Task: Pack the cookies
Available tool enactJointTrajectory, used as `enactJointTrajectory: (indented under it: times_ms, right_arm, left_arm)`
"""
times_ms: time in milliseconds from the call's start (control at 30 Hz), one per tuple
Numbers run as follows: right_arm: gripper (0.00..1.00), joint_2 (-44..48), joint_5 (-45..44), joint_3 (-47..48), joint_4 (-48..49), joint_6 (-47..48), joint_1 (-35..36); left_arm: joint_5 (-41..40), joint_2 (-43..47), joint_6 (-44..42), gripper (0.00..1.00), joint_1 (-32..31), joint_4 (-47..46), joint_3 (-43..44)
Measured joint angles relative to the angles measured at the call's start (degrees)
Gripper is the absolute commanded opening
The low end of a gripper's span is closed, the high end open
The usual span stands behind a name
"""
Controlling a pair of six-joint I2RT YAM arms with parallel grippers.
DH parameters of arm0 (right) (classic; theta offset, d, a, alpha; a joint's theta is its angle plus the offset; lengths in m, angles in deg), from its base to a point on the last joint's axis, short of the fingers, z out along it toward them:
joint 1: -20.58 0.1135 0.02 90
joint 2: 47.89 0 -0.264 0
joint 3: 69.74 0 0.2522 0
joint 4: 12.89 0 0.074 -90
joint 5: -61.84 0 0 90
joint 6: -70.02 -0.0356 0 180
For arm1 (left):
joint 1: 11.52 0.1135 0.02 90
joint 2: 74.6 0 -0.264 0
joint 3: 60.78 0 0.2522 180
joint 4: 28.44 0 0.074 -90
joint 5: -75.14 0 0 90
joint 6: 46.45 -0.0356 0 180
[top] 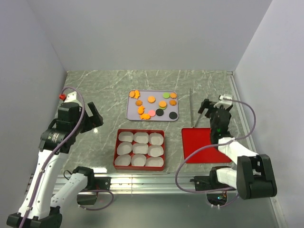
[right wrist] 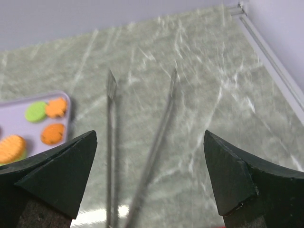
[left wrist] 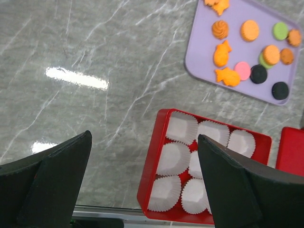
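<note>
- Three white walls [top: 152, 28], grey-green marble table [top: 95, 85].
- Cookies [top: 151, 99] on lilac tray [top: 134, 114], far centre, well apart from both grippers.
- L gripper [left wrist: 143, 137], R gripper [right wrist: 149, 135]: jaws spread wide, empty.

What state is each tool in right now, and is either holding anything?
Left tool: open, holding nothing.
Right tool: open, holding nothing.

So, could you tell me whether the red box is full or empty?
Empty: cups in the red box show only white; cookies lie on the purple tray.
</note>
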Motion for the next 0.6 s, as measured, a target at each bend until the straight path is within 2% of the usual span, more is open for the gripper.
enactJointTrajectory:
  times_ms: [233,333,467,600]
  right_arm:
    - [1.00,10.2,0.7,12.3,-20.9,-1.9,0.0]
    - [1.00,13.7,-2.5,18.6,-29.9,-6.7,0.1]
    - [0.97,12.8,-6.6,28.4,-40.0,-11.6,0.1]
    - [1.00,7.8,-2.4,35.8,-49.1,-13.6,0.3]
  left_arm:
    - [0.1,-0.3,0.3,0.99,0.0,-0.3,-3.8]
    - [0.4,-0.7,0.5,0.99,0.0,-1.1,-3.8]
    - [-1.0,-2.3,2.3,0.99,0.0,-1.8,-3.8]
    - [0.0,-3.2,2.6,0.99,0.0,-4.3,-4.6]
